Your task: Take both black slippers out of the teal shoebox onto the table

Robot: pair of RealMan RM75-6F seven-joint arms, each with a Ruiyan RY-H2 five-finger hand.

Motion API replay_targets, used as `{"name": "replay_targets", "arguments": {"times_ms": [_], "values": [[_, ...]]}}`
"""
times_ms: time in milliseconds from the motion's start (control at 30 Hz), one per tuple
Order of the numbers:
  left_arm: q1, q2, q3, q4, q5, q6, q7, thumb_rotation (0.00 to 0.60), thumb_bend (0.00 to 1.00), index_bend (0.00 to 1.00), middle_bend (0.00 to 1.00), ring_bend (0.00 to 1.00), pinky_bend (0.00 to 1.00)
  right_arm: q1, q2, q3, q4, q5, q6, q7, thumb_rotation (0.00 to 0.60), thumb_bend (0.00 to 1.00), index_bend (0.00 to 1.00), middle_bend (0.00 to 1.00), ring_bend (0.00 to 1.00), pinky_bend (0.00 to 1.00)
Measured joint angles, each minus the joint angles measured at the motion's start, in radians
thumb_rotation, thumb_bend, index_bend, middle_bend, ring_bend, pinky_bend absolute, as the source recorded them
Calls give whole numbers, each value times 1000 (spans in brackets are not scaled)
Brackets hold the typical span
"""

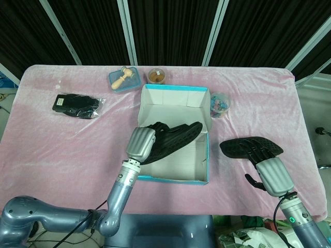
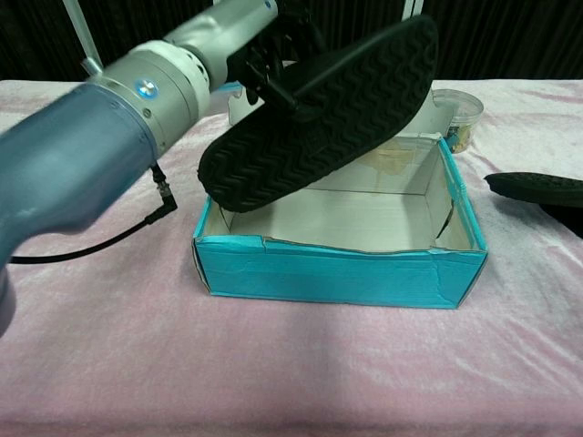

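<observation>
My left hand [image 1: 140, 143] grips a black slipper [image 1: 173, 138] and holds it tilted in the air above the teal shoebox [image 1: 170, 179]. In the chest view the slipper's ribbed sole [image 2: 319, 114] faces the camera, with the left hand [image 2: 269, 41] at its upper left, above the box's front wall [image 2: 337, 278]. The box interior looks white and bare. The second black slipper [image 1: 251, 147] is held above the pink table to the right of the box, also showing as the slipper [image 2: 537, 189] at the chest view's right edge. My right hand [image 1: 271, 173] has its fingers spread and holding this slipper's near side.
The box lid [image 1: 176, 106] stands open at the back. Behind it are a blue tub with a wooden stamp [image 1: 124, 79], a jar [image 1: 156, 76] and a clear cup [image 1: 220, 103]. A black bagged item [image 1: 76, 105] lies far left.
</observation>
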State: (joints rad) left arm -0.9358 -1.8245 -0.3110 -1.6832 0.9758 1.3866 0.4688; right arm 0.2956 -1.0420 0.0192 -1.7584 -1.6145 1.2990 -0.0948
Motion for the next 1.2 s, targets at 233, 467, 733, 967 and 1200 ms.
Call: {"name": "replay_targets", "arguments": {"times_ms": [233, 467, 733, 967, 1200], "values": [[108, 154, 5, -221, 159, 71, -126, 600, 253, 377, 494, 479, 635, 7, -6, 8, 10, 5, -6, 4, 600, 216, 0, 62, 40, 224], [263, 379, 76, -315, 265, 150, -161, 600, 253, 386, 497, 479, 621, 12, -11, 15, 33, 8, -7, 27, 600, 216, 0, 62, 40, 225], [356, 469, 156, -170, 170, 143, -2, 600, 252, 388, 485, 473, 605, 22, -26, 17, 60, 2, -13, 50, 600, 216, 0, 62, 40, 224], [377, 426, 167, -44, 11, 86, 112, 600, 251, 381, 482, 470, 602, 24, -31, 14, 73, 2, -15, 60, 600, 217, 0, 62, 40, 224], [361, 307, 142, 120, -95, 2, 169, 600, 0, 89, 147, 29, 156, 21, -32, 12, 85, 8, -15, 76, 600, 217, 0, 62, 40, 224]]}}
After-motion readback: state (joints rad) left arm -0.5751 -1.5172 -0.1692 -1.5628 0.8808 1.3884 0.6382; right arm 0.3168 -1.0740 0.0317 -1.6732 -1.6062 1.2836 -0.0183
